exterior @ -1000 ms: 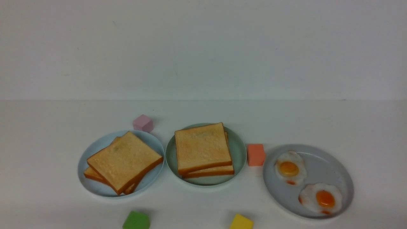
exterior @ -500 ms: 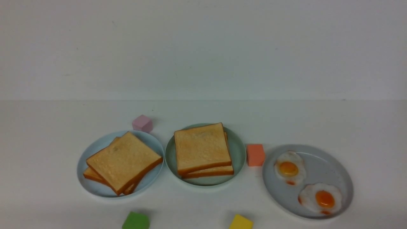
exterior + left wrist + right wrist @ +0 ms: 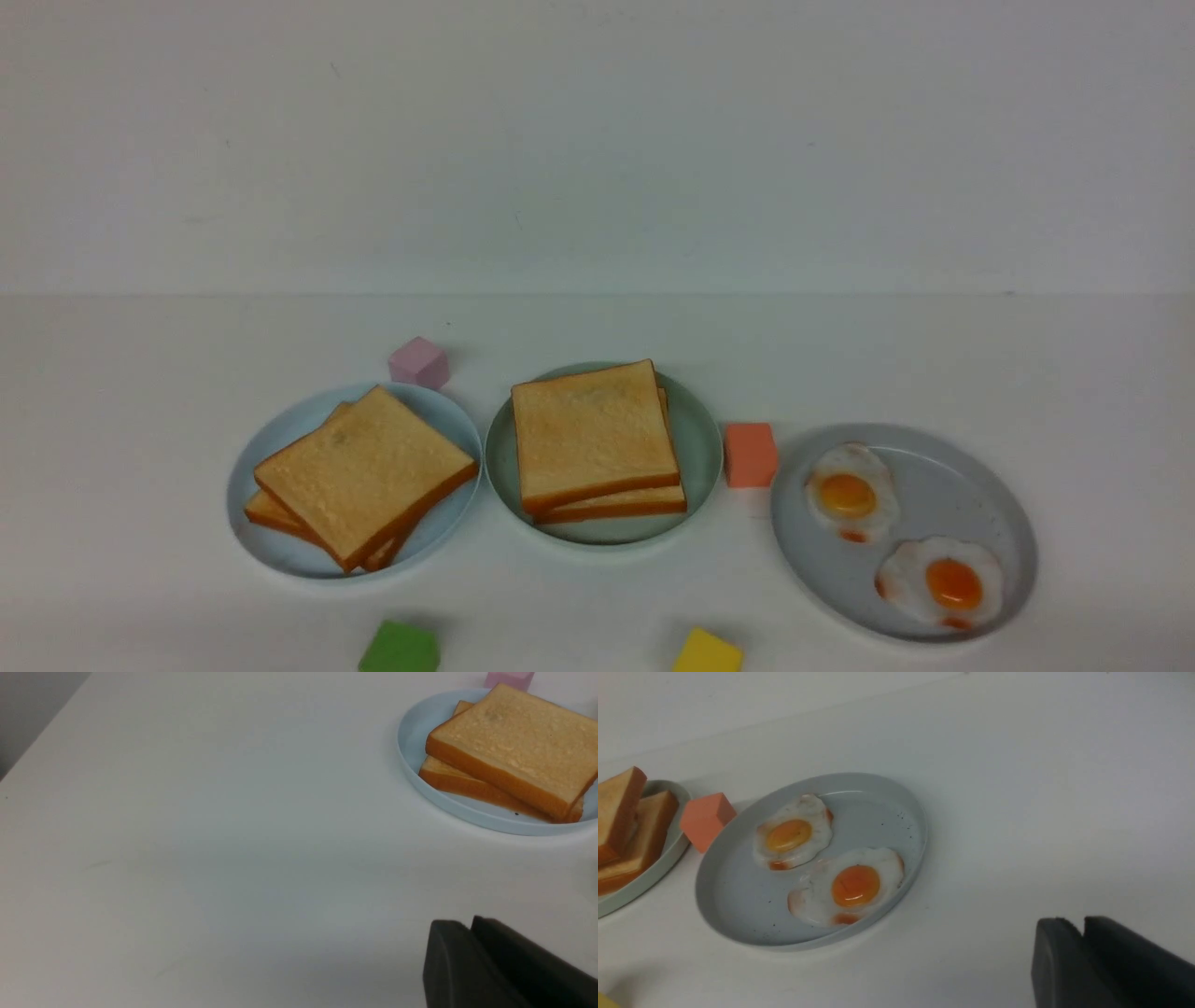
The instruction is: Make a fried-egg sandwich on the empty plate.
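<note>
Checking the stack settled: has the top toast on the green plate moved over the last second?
No. The top toast sits where it did against the mint-green plate and orange block.

Three plates stand in a row across the table (image 3: 140,373). The left plate (image 3: 271,551) holds a loose pile of toast (image 3: 364,471). The middle plate (image 3: 700,448) carries the sandwich (image 3: 593,434) — two slices stacked, the upper one shifted slightly left of the lower. The right plate (image 3: 962,476) holds two eggs: one egg (image 3: 851,493) toward its far left side, the other egg (image 3: 943,581) nearer and to the right.

Four blocks lie around them. One block (image 3: 419,361) sits behind the left plate; a second block (image 3: 751,455) sits between the middle and right plates — just beside both. A third block (image 3: 400,647) and a fourth block (image 3: 709,651) lie in front, at the near edge.
</note>
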